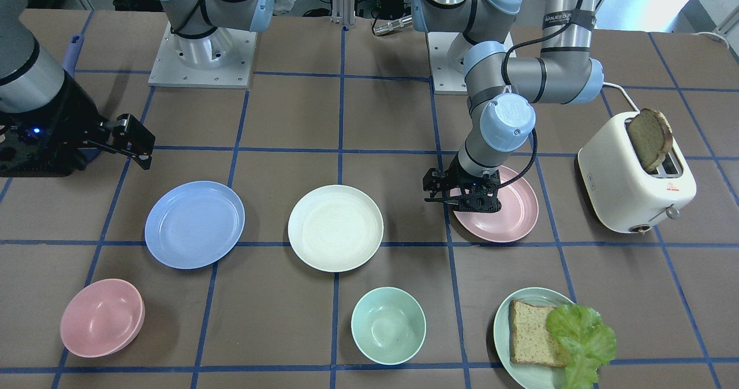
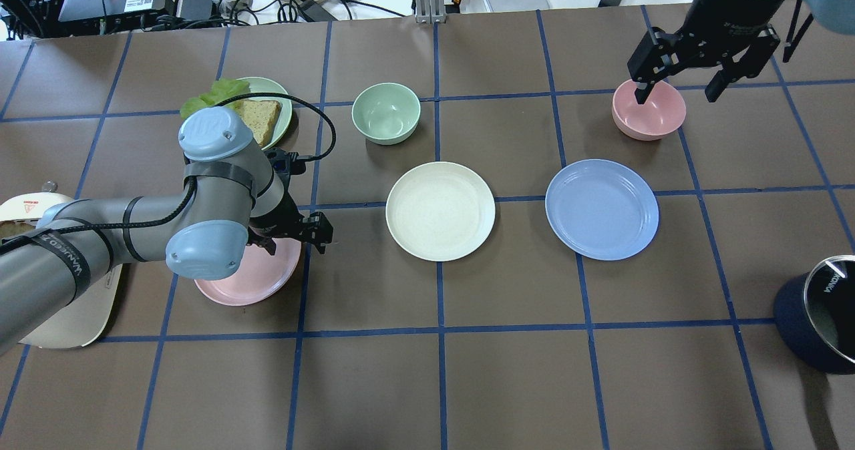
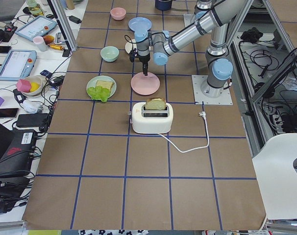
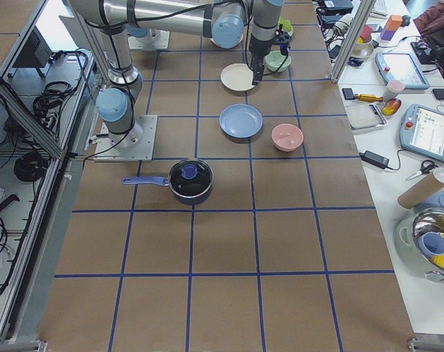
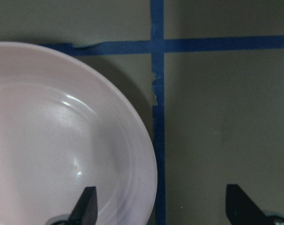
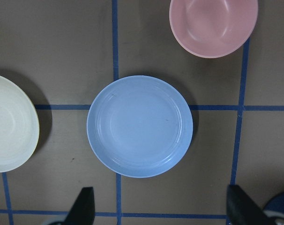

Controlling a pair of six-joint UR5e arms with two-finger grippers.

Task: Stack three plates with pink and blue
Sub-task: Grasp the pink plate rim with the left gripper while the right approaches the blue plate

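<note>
Left gripper [image 5: 161, 206] straddles rim, round glossy pink plate [image 5: 53, 140].

toaster [image 1: 629, 195] near pink plate [image 1: 518, 219], mint bowl [image 1: 388, 325] apart

The near, large left arm reaches from its base across the table [image 3: 187, 171], and the left gripper [image 3: 145, 72] hangs pointing down at the far edge of the pale pink plate [image 3: 145, 84], its fingers too small to read. Just nearer than that plate stands a white toaster [image 3: 152, 119] with a slice of bread [image 3: 155, 104] in its slot. Beside the pink plate lies a green plate with bread and lettuce [image 3: 101, 88]. Farther along sit a mint bowl [image 3: 110, 53], the cream-white plate [image 3: 129, 45] mostly hidden behind the arm, the light blue plate [image 3: 139, 23] and a pink bowl [image 3: 118, 13].
</note>
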